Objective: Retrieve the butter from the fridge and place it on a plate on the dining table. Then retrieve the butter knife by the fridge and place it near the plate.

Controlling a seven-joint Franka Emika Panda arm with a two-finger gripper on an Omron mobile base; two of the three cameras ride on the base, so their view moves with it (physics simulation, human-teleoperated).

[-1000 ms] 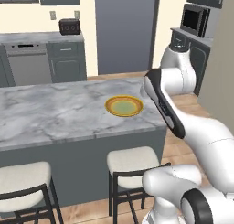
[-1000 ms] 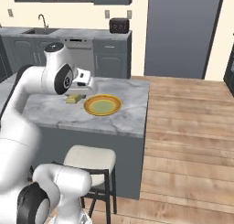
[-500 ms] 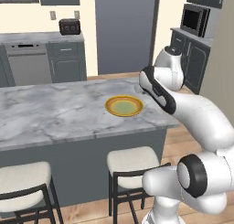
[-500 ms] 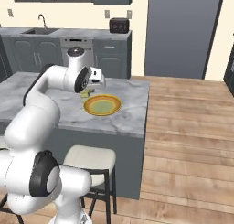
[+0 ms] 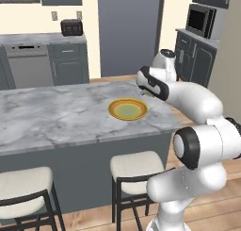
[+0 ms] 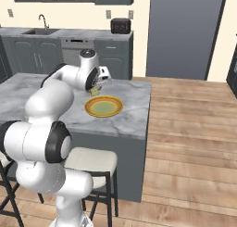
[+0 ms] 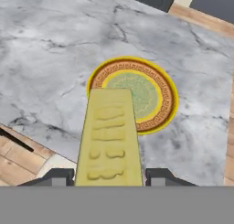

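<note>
Hand view: gripper (image 7: 109,177) at bottom centre, fingers half closed on butter (image 7: 109,138), stick projecting up frame, its far end overlapping plate (image 7: 157,83) rim. Right base view: gripper (image 6: 98,85) above table (image 6: 130,111), at upper left of plate (image 6: 103,106); butter (image 6: 95,89) just above rim.

Progress: butter fetched, not yet released onto plate; knife stage apparently untouched.

Change from earlier frame: arm swung further over table, butter now nearer plate; plate unmoved.

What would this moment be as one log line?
gripper: shut on butter | position: short of plate | plate: on dining table | butter: not yet placed
</note>
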